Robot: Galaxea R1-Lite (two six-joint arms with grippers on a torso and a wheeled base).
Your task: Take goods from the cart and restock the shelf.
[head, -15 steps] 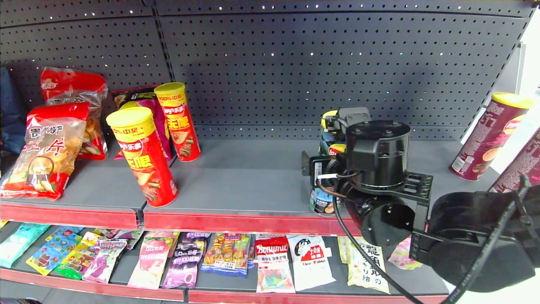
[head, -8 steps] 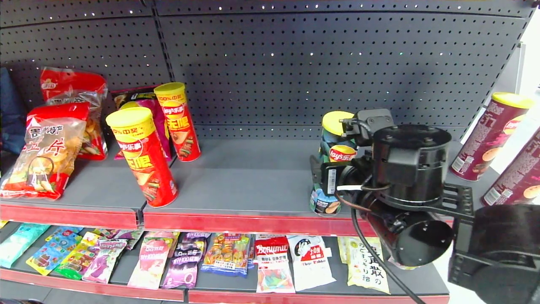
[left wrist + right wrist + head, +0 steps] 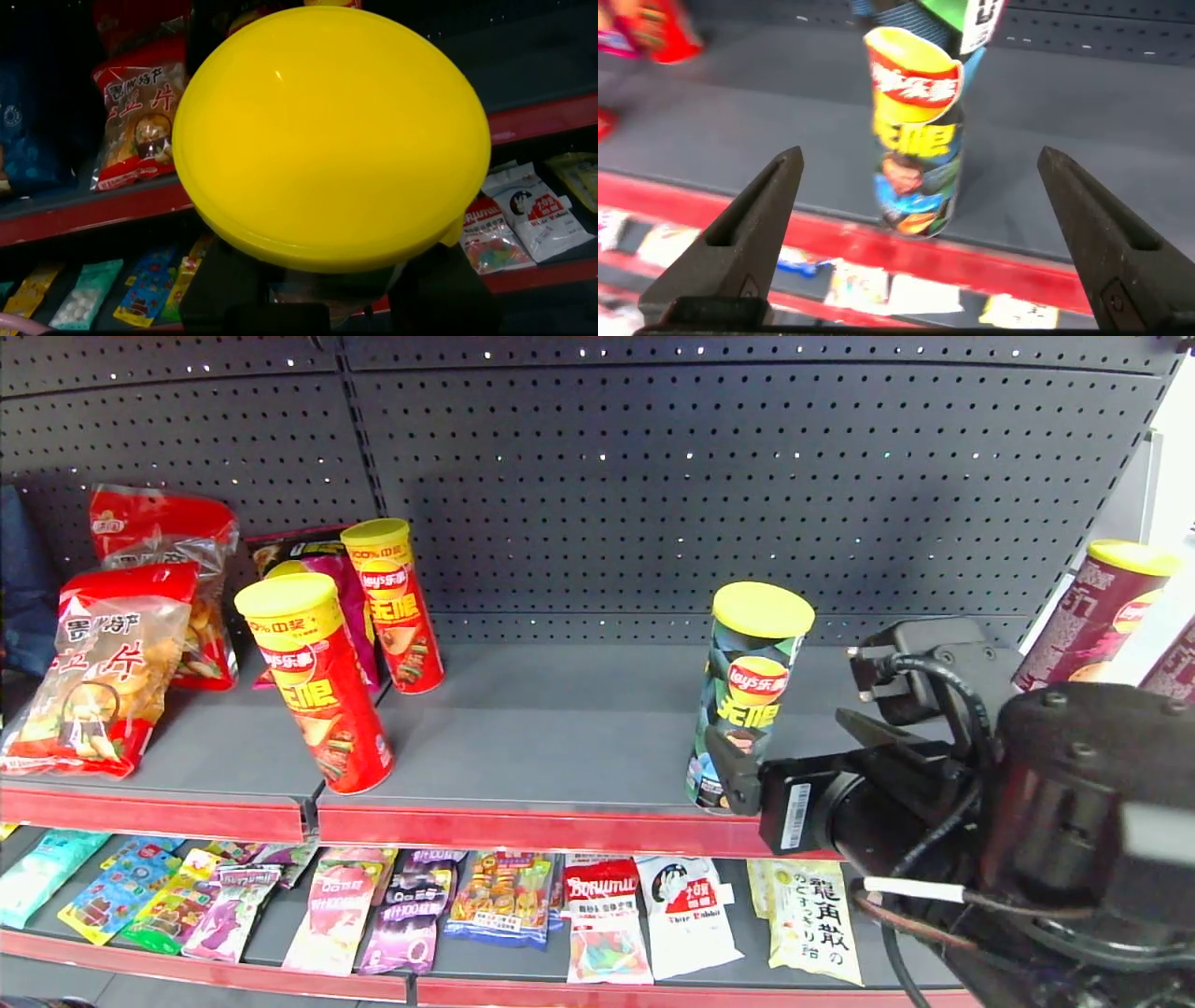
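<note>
The right gripper [image 3: 920, 154] has its fingers [image 3: 738, 243] spread wide and holds nothing. The green can [image 3: 752, 695] stands upright near the front edge of the shelf [image 3: 560, 728] (ahead of both fingers, untouched). The left gripper [image 3: 327, 297] clasps a yellow-lidded can [image 3: 332, 140].

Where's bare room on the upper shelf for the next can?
Widest bare stretch: upper shelf between the red cans and the green can. A narrower gap right of the green can, before the maroon cans, has the right gripper in front. Bags crowd the left end.
</note>
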